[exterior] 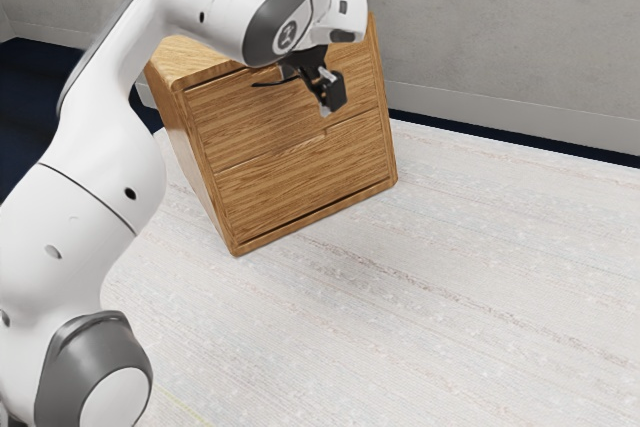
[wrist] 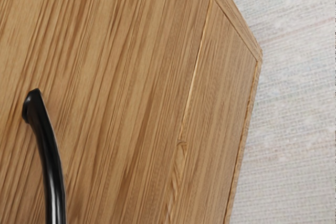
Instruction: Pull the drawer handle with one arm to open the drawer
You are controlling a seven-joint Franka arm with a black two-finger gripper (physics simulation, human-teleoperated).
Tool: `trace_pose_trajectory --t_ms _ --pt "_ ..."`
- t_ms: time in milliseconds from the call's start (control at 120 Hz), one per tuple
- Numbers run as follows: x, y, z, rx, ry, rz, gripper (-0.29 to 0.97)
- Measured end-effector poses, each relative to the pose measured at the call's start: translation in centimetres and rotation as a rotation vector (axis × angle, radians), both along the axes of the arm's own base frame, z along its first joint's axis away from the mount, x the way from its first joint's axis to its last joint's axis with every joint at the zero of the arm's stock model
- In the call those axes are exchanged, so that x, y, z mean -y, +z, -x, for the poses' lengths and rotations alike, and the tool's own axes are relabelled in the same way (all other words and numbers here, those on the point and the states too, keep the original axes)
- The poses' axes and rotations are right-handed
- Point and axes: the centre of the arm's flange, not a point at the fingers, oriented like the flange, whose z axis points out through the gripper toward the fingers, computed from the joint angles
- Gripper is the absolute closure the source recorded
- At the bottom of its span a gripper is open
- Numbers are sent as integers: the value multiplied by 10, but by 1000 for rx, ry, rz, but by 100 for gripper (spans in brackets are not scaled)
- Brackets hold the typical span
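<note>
A wooden cabinet (exterior: 280, 137) with two drawer fronts stands on the floor, turned at an angle. The upper drawer (exterior: 255, 112) carries a thin black curved handle (exterior: 268, 80), seen close in the wrist view as a dark bar (wrist: 46, 156) standing off the wood. Both drawer fronts sit flush with the cabinet frame. My gripper (exterior: 332, 93) hangs in front of the upper drawer, toward the exterior view's right of the handle's end and near the seam (wrist: 193, 82) between the two drawers. Nothing is held in it.
The cabinet rests on a pale woven floor (exterior: 450, 277) that spreads out in front of it. A grey wall (exterior: 500, 17) with a dark baseboard runs behind. My own white arm (exterior: 100, 187) takes up the exterior view's left.
</note>
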Motion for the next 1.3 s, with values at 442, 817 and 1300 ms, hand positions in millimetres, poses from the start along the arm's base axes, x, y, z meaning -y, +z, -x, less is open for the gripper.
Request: trace_pose_trajectory --t_ms 442,817,1300 --pt "6 3 4 -17 -20 0 1" --pt "23 -1 6 -47 -47 3 0" --pt "45 2 14 -73 -85 20 -1"
